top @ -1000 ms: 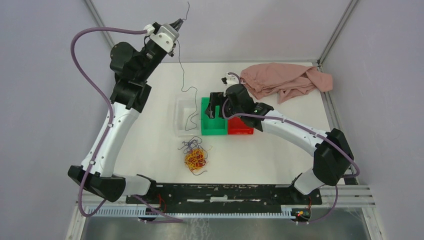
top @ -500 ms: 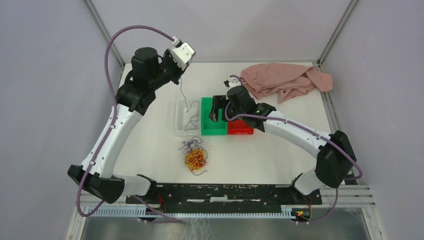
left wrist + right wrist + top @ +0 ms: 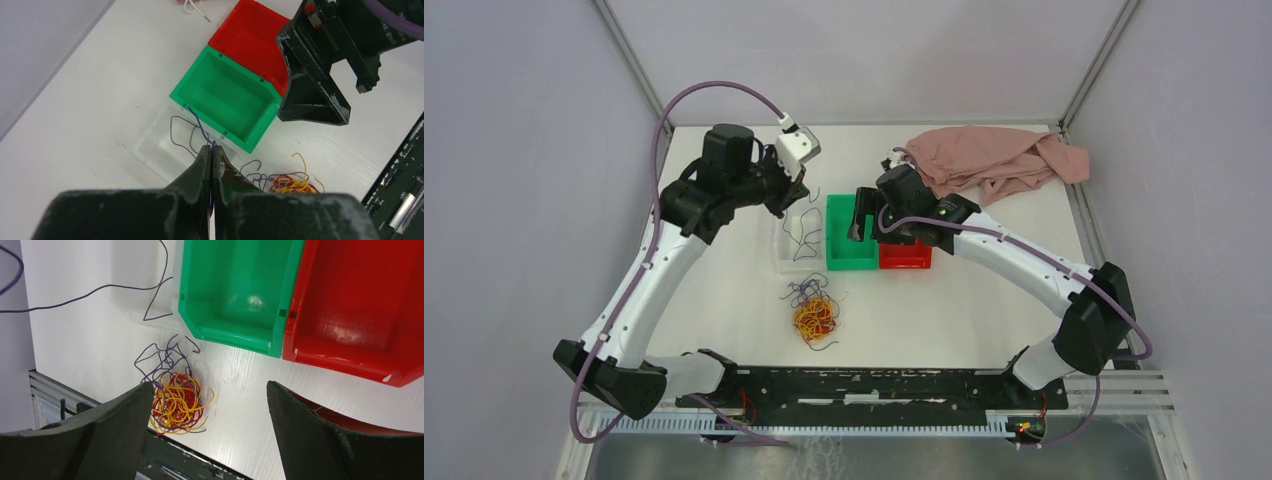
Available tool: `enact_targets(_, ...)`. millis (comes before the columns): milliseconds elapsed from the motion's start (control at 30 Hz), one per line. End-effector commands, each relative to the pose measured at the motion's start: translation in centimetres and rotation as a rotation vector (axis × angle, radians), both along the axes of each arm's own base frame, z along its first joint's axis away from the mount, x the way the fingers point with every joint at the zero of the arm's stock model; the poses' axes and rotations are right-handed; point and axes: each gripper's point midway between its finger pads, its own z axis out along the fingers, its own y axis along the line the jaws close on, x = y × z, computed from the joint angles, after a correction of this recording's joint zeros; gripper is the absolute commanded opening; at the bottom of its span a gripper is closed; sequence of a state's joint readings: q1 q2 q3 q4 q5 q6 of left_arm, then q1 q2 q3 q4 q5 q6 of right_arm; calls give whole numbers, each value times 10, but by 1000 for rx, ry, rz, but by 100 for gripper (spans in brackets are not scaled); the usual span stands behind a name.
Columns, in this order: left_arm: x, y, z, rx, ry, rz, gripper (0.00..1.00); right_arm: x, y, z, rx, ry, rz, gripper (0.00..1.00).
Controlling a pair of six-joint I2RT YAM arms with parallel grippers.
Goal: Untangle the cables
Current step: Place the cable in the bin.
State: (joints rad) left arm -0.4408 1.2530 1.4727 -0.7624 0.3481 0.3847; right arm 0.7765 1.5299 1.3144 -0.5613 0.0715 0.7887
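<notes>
**Left fingers pinch one purple strand above the clear tray; the tangle lies on the near counter**

Nearest the arm bases, the tangle [image 3: 814, 316] of cables sits on the white counter [image 3: 724, 290]. It is a knot of red and yellow-orange loops with a few dark purple strands straggling out on its far side. Nothing touches it.

Just beyond it three containers stand side by side in a row: a clear tray [image 3: 780, 262] on the left, a green bin [image 3: 849, 260] in the middle and a red bin [image 3: 904, 262] on the right. The green and red bins touch.

The left fingers [image 3: 205, 160] are pressed tight together on a single purple strand [image 3: 192, 125]. It hangs from their tips and curls in loose loops inside the clear tray, passing close to the green bin's corner.

The right fingers [image 3: 860, 218] are spread wide and hold nothing. They hover over the green bin, and the wrist view looks down between them at the bins and the tangle.

At the far right of the counter lies a crumpled pink cloth [image 3: 989, 160], well apart from the cables.
</notes>
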Motion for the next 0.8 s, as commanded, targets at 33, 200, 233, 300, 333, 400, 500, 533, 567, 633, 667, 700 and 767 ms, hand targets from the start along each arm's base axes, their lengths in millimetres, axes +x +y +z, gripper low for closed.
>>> enact_targets(33, -32, -3, 1, -55, 103, -32, 3, -2, -4, 28, 48, 13, -56, 90)
enact_targets(200, -38, -3, -19, -17, 179, -51, 3, 0, -1, 30, 41, 11, -43, 90)
enact_targets(233, -37, -4, -23, -14, 195, -50, 3, 1, 0, 31, 39, 7, -36, 90)
enact_targets(300, -35, -7, -31, -13, 231, -55, 3, 3, 3, 35, 35, -5, -16, 90)
enact_targets(333, -34, -10, -36, -14, 251, -58, 3, 4, 4, 38, 36, -13, -5, 90)
enact_targets(400, -31, -13, -44, -9, 278, -63, 3, 7, 8, 42, 35, -30, 12, 90)
enact_targets(500, -20, -15, -58, 15, 300, -45, 3, 10, 12, 48, 43, -52, 32, 89)
enact_targets(533, -16, -16, -62, 23, 307, -42, 3, 10, 13, 50, 45, -57, 42, 89)
enact_targets(567, -13, -17, -65, 29, 312, -39, 3, 11, 14, 51, 46, -64, 48, 89)
enact_targets(633, -8, -19, -69, 34, 319, -40, 3, 11, 13, 55, 54, -85, 55, 89)
enact_targets(667, -7, -21, -71, 33, 323, -43, 3, 11, 12, 56, 54, -93, 55, 89)
enact_targets(700, -6, -23, -74, 32, 329, -47, 3, 12, 11, 58, 54, -104, 54, 89)
enact_targets(767, -4, -26, -78, 35, 342, -53, 3, 12, 8, 59, 43, -120, 53, 89)
